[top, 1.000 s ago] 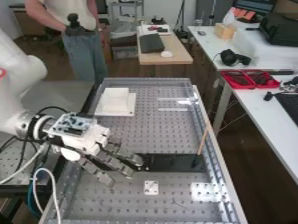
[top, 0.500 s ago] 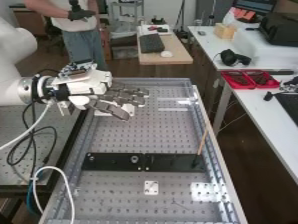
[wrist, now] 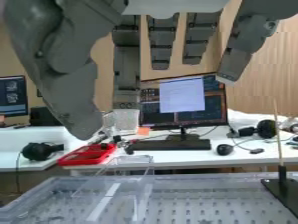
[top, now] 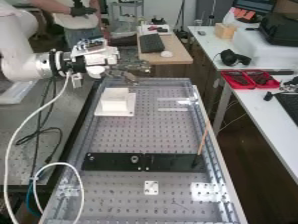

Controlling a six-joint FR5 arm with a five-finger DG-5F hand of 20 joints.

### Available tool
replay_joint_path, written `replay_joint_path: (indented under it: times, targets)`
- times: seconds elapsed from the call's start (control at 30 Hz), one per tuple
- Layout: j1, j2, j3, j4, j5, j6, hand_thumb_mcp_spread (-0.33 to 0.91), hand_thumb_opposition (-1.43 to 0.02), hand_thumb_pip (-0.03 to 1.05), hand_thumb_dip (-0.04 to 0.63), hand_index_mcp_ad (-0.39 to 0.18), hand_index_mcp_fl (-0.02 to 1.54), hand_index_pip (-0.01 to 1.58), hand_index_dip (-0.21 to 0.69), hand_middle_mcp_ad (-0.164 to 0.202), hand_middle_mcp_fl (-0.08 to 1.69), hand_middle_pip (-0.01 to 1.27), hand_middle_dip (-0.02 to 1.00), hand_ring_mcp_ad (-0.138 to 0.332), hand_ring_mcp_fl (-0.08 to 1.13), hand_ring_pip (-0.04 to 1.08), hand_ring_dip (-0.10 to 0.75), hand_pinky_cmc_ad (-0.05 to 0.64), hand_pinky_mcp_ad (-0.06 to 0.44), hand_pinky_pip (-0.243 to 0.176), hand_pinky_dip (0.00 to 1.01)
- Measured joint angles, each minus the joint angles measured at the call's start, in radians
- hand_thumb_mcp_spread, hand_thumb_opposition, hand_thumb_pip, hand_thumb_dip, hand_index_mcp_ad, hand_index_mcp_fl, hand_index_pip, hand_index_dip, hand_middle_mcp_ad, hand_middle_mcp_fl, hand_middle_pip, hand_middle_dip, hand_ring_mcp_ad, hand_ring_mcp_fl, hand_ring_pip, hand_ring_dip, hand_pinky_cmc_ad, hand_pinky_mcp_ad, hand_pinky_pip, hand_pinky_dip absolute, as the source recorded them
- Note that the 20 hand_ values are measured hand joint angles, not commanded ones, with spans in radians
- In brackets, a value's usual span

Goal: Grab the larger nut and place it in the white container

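The hand (top: 126, 66) is past the far left end of the perforated bench tray, beyond and above the white container (top: 115, 111) in the high view. Its palm side and dark grey parts hang into the wrist view, where the hand (wrist: 66, 60) is in front of the desk. What it holds, if anything, I cannot make out. On the flat black bar (top: 113, 162) stands a small round piece, near the middle. The inside of the container is hard to make out.
A thin rod (top: 203, 140) rises from a dark base at the bar's right end. A small white plate (top: 151, 188) lies nearer. The tray's clear wall (top: 223, 170) runs along the right side. Red bins (top: 249, 80) sit on the side desk. A person stands behind the arm.
From over the black bar, the hand has moved away toward the far end, passing above the white container and then beyond it. The bar and the container have come into view.
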Motion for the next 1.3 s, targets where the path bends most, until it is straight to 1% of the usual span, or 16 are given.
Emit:
replay_joint_path:
  times: [0.03,0.07,0.17,0.23,0.27,0.3,0.4,0.47,0.53,0.6,0.67,0.9,1.1,1.2,1.3]
  targets:
    - [0.02,0.004,0.0,-0.008,0.021,0.0,0.34,-0.85,0.75,0.202,-0.068,0.28,1.53,0.112,0.056,0.05,0.14,0.23,0.113,0.0,0.12,0.134,0.333,0.278,-0.089,0.56]
    - [0.036,0.008,0.0,-0.012,0.04,-0.001,0.35,-0.86,0.75,0.202,-0.07,0.27,1.53,0.112,0.061,0.05,0.13,0.22,0.113,0.0,0.11,0.134,0.333,0.276,-0.089,0.53]
    - [0.072,0.016,-0.002,-0.021,0.083,-0.003,0.35,-0.9,0.75,0.202,-0.089,0.23,1.53,0.112,0.058,0.05,0.14,0.24,0.117,0.0,0.12,0.143,0.333,0.278,-0.089,0.48]
    - [0.091,0.019,-0.004,-0.023,0.105,-0.006,0.37,-0.9,0.75,0.202,-0.093,0.23,1.53,0.108,0.058,0.05,0.13,0.24,0.117,0.0,0.11,0.14,0.333,0.272,-0.093,0.46]
    - [0.101,0.02,-0.005,-0.025,0.117,-0.007,0.37,-0.91,0.75,0.202,-0.093,0.22,1.53,0.112,0.058,0.05,0.13,0.24,0.117,0.0,0.11,0.145,0.333,0.265,-0.087,0.43]
    - [0.106,0.021,-0.005,-0.026,0.124,-0.008,0.37,-0.91,0.75,0.202,-0.093,0.22,1.52,0.108,0.061,0.05,0.14,0.25,0.117,0.0,0.11,0.148,0.333,0.26,-0.079,0.44]
    - [0.129,0.023,-0.007,-0.034,0.151,-0.009,0.37,-0.91,0.75,0.206,-0.093,0.21,1.53,0.113,0.058,0.05,0.14,0.25,0.106,0.0,0.09,0.15,0.333,0.265,-0.075,0.41]
    - [0.146,0.025,-0.009,-0.04,0.169,-0.01,0.38,-0.91,0.75,0.206,-0.098,0.2,1.53,0.138,0.061,0.05,0.14,0.25,0.106,0.0,0.09,0.147,0.333,0.264,-0.075,0.38]
    - [0.155,0.027,-0.011,-0.043,0.179,-0.011,0.38,-0.91,0.75,0.202,-0.105,0.2,1.53,0.14,0.059,0.05,0.14,0.25,0.105,0.0,0.09,0.15,0.333,0.264,-0.075,0.37]
    - [0.163,0.029,-0.011,-0.047,0.187,-0.011,0.38,-0.91,0.75,0.202,-0.119,0.19,1.53,0.14,0.059,0.05,0.14,0.25,0.105,0.0,0.09,0.15,0.333,0.253,-0.075,0.37]
    - [0.171,0.031,-0.009,-0.055,0.196,-0.012,0.4,-0.91,0.75,0.202,-0.119,0.18,1.53,0.14,0.059,0.05,0.14,0.25,0.105,0.0,0.09,0.155,0.333,0.25,-0.075,0.36]
    - [0.188,0.032,-0.003,-0.084,0.209,-0.003,0.4,-0.91,0.75,0.202,-0.119,0.18,1.53,0.14,0.059,0.05,0.14,0.25,0.105,0.0,0.09,0.155,0.333,0.248,-0.075,0.35]
    - [0.204,0.009,-0.01,-0.09,0.209,0.018,0.4,-0.91,0.75,0.202,-0.12,0.18,1.53,0.14,0.059,0.05,0.14,0.25,0.106,0.0,0.09,0.155,0.333,0.244,-0.075,0.35]
    - [0.212,-0.009,-0.024,-0.087,0.208,0.035,0.4,-0.91,0.75,0.206,-0.126,0.18,1.53,0.14,0.059,0.05,0.14,0.25,0.101,0.0,0.09,0.155,0.333,0.246,-0.075,0.35]
    - [0.216,-0.03,-0.043,-0.076,0.207,0.054,0.4,-0.91,0.75,0.206,-0.126,0.18,1.53,0.14,0.049,0.05,0.14,0.25,0.101,0.0,0.1,0.155,0.333,0.244,-0.075,0.35]
